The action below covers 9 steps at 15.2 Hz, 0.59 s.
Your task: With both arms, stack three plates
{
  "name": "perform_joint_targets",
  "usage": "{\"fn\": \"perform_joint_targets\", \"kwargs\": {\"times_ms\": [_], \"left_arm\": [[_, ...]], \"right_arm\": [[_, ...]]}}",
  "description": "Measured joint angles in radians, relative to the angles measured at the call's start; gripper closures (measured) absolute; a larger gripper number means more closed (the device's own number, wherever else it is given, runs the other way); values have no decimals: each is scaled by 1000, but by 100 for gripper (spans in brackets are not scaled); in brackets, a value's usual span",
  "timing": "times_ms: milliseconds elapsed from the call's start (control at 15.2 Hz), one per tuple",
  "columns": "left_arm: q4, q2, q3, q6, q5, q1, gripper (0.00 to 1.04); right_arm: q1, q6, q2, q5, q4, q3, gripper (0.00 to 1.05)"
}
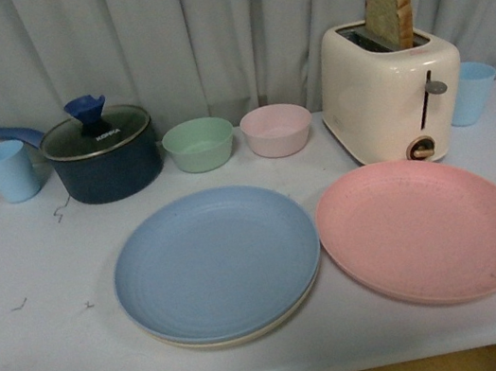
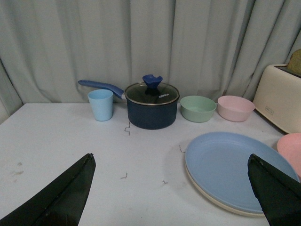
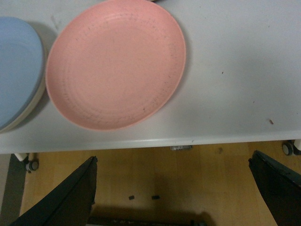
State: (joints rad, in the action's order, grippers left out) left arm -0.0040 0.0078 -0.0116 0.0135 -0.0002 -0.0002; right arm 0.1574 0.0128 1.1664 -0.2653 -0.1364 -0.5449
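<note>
Front view showed the table [image 1: 47, 355] with the blue plate [image 1: 216, 263] already lying on the cream plate [image 1: 246, 337], and the pink plate [image 1: 424, 229] alone and flat on the tabletop just beside that pair, with neither arm in sight. Right wrist view put the pink plate straight ahead of the right gripper [image 3: 172, 156], whose jaws were spread and empty off the table's near edge; being round, the plate offered no long axis to line up on, so I judged this arm the nearer for the lift. Left gripper [image 2: 171, 155], jaws likewise parted and empty, was poised short of the blue-on-cream pair, which lay ahead and toward one finger.
</note>
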Motion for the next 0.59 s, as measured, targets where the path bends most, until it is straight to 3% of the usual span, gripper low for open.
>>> {"fn": "perform_joint_targets", "kwargs": {"times_ms": [394,592], "left_arm": [[0,0,0,0,0,0,7],[0,0,0,0,0,0,7]], "right_arm": [[-29,32,498,110,119,-307,6],[-88,1,645,176,183,-384,6]]}}
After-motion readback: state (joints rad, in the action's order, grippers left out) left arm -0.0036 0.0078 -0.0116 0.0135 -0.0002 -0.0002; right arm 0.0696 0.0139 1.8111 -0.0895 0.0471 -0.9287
